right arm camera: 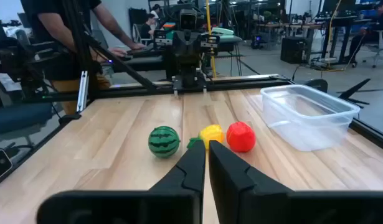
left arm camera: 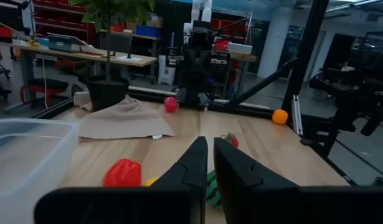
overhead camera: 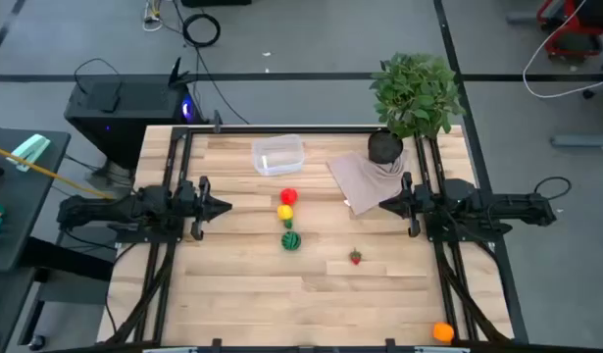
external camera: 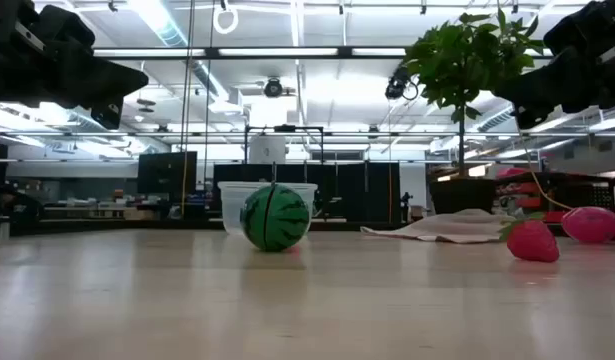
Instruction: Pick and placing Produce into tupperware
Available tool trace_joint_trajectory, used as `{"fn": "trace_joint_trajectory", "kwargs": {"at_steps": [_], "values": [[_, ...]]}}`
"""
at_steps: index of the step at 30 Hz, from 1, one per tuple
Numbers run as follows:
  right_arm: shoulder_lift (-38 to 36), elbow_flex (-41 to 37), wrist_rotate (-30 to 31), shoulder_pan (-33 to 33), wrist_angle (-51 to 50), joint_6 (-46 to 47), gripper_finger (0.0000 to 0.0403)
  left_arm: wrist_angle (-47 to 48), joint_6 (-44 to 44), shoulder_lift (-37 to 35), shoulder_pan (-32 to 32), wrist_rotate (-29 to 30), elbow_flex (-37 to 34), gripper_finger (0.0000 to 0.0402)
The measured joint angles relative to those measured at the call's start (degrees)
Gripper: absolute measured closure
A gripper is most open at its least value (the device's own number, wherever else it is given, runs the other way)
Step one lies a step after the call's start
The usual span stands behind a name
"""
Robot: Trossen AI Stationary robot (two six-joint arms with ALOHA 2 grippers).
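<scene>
**Round toys, shut fingers, an empty tub**

Since both arms wait at the table's sides with fingers pressed together, the left gripper (overhead camera: pixel 226 206) and right gripper (overhead camera: pixel 383 205) must spread before any grasp, or they will only nudge the toys. The red round piece (overhead camera: pixel 288 197), yellow piece (overhead camera: pixel 285 212) and dark-green striped ball (overhead camera: pixel 290 240) sit in 1 tight row mid-table, so closing on 1 could knock its neighbour rolling (the ball looks likeliest). The tiny red strawberry (overhead camera: pixel 356 257) lies apart; the orange piece (overhead camera: pixel 442 332) sits by the near edge and could drop off. The small clear plastic tub (overhead camera: pixel 278 155) stands empty toward the far edge and may slide if bumped. The beige folded cloth (overhead camera: pixel 365 177) and leafy potted plant (overhead camera: pixel 412 93) crowd the right arm's far side.
</scene>
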State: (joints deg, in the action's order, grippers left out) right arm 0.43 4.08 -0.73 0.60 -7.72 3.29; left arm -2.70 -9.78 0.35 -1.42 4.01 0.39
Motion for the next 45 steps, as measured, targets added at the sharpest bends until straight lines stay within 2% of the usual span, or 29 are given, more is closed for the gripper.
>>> {"fn": "trace_joint_trajectory", "kwargs": {"at_steps": [7, 17, 27, 38, 45], "values": [[0.0, 0.0, 0.0, 0.0, 0.0, 0.0, 0.0376, 0.0, 0.0, 0.0, 0.0, 0.0, 0.0, 0.0378], [0.0, 0.0, 0.0, 0.0, 0.0, 0.0, 0.0376, 0.0, 0.0, 0.0, 0.0, 0.0, 0.0, 0.0366], [0.0, 0.0, 0.0, 0.0, 0.0, 0.0, 0.0376, 0.0, 0.0, 0.0, 0.0, 0.0, 0.0, 0.0378], [0.0, 0.0, 0.0, 0.0, 0.0, 0.0, 0.0376, 0.0, 0.0, 0.0, 0.0, 0.0, 0.0, 0.0366], [0.0, 0.0, 0.0, 0.0, 0.0, 0.0, 0.0376, 0.0, 0.0, 0.0, 0.0, 0.0, 0.0, 0.0374]]}}
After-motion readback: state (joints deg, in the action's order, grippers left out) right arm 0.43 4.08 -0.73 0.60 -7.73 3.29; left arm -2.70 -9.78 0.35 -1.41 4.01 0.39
